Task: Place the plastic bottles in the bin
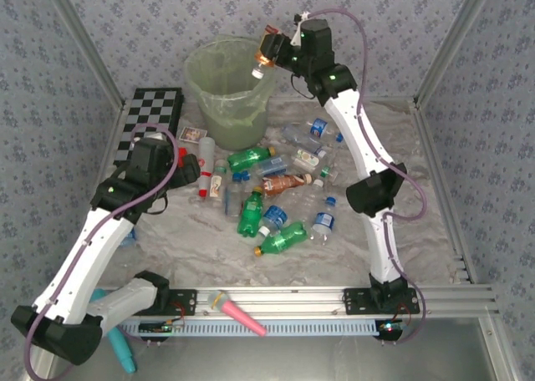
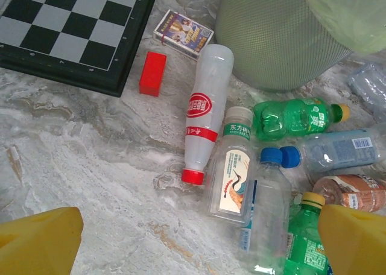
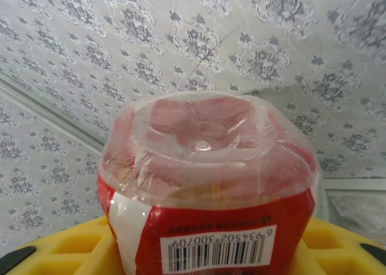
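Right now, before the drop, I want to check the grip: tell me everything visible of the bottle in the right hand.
The bottle is small, clear plastic with a red label carrying a barcode and a dimpled base. The right hand clamps it between yellow fingers, cap down, white cap hanging over the bin's right rim. Nothing else touches it.

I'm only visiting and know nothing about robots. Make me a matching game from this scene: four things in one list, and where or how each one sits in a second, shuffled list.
Things:
1. red block
2. white bottle
3. red-labelled bottle
4. pink tool

Places or states:
a. gripped by the right end effector
b. right beside the chessboard
c. lying on the front rail
d. lying flat with its red cap on

Pairs: 1-b, 2-d, 3-a, 4-c
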Action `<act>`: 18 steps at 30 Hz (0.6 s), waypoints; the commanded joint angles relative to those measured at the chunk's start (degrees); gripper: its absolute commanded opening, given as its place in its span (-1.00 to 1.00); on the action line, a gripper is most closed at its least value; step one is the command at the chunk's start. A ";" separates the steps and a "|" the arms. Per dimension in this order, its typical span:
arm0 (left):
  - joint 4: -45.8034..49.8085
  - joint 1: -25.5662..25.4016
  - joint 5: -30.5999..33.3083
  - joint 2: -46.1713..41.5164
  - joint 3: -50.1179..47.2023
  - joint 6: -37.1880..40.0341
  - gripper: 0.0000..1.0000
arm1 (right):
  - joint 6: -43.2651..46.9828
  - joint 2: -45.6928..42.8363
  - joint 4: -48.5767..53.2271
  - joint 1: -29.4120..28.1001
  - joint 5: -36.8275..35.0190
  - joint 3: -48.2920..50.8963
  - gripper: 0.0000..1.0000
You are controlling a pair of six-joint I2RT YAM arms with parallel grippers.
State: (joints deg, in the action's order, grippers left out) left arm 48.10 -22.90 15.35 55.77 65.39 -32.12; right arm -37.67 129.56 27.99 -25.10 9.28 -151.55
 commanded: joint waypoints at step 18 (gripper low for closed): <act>1.92 0.75 1.37 -2.15 -1.71 -2.07 0.99 | -0.46 4.03 -14.40 -4.84 -1.90 0.38 0.08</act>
State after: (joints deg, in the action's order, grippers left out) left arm 49.54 -22.50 16.10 54.24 63.64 -33.76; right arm -39.18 132.86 16.01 -29.30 8.14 -150.56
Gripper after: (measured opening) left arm 0.997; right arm 0.540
